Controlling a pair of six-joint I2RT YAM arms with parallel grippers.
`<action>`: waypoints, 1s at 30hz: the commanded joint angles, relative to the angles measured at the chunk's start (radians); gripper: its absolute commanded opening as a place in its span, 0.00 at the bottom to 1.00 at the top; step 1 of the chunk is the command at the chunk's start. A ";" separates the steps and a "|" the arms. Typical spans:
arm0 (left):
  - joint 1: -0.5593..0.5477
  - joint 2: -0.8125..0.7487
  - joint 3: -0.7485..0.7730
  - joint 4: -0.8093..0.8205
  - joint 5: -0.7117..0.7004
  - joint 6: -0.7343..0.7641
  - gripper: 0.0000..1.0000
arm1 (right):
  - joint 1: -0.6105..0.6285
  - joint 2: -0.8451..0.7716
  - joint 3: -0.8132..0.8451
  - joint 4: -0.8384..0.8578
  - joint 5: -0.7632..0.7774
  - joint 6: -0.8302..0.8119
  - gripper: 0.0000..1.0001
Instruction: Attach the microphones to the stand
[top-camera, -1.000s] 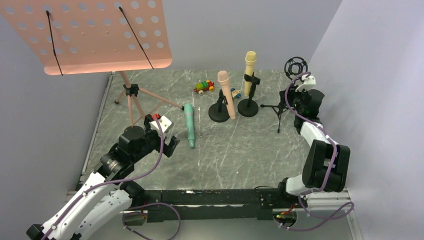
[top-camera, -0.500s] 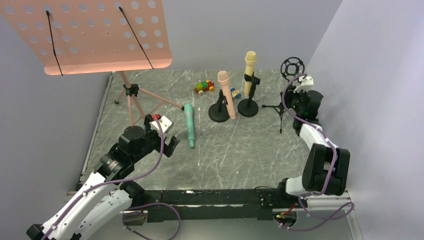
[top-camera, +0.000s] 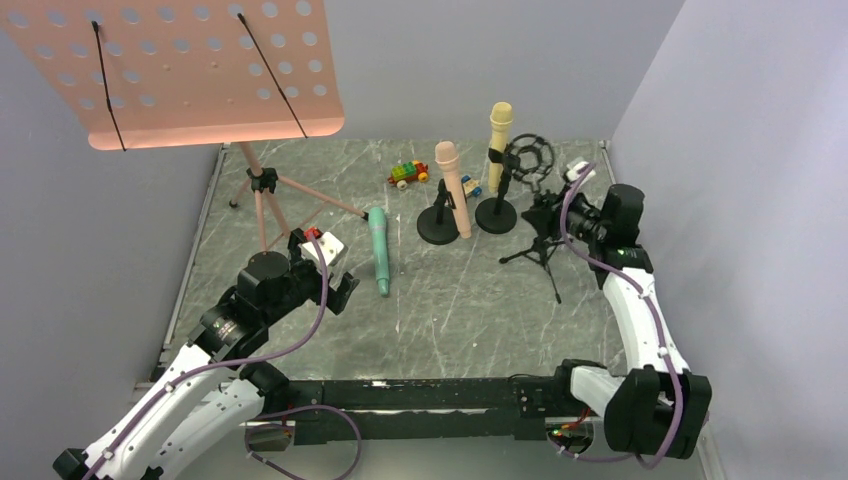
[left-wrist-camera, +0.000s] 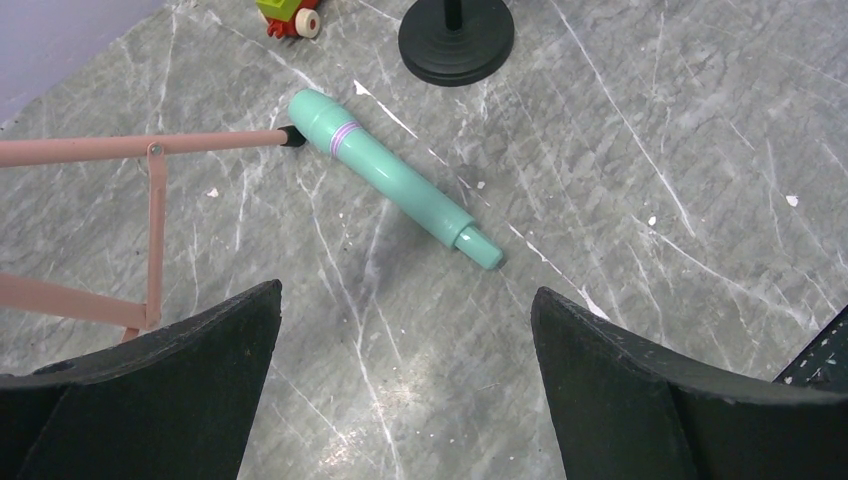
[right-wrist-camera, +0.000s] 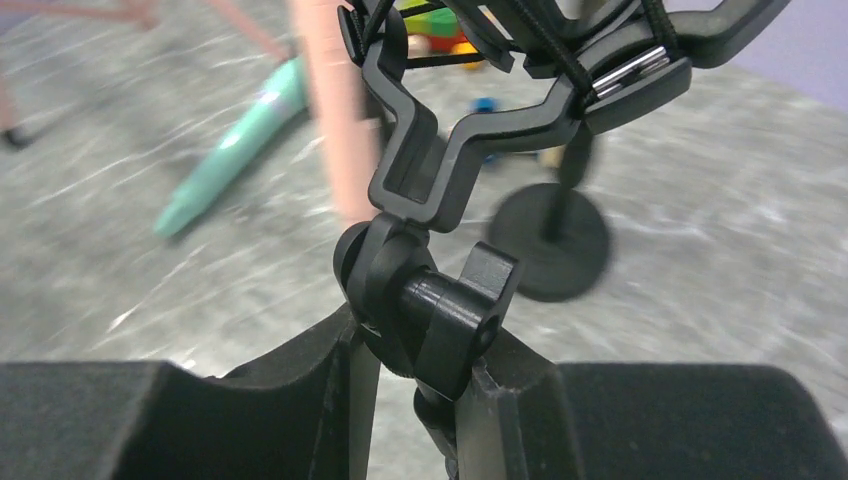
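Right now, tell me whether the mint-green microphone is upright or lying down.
Lying down: the mint-green microphone lies flat on the marble table, in no stand, untouched ahead of the open left pincer.

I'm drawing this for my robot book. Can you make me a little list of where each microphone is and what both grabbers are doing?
yellow microphone: upright, clipped in a round-base stand
pink microphone: tilted at the other round-base stand; clip not clear
green microphone: lying flat on the table, no stand
left gripper: open, near the green microphone, holding nothing
right gripper: shut on the tripod stand
ring mount: empty, on top of the tripod stand
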 joint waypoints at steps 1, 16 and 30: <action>0.005 0.000 -0.008 0.038 0.007 0.007 0.99 | 0.091 -0.055 0.075 -0.116 -0.221 -0.077 0.01; 0.012 0.004 -0.027 0.056 0.000 0.017 0.99 | 0.390 0.153 0.122 0.266 -0.246 0.198 0.03; 0.015 0.040 -0.028 0.054 -0.008 0.020 0.99 | 0.460 0.119 -0.088 0.306 -0.236 0.039 0.09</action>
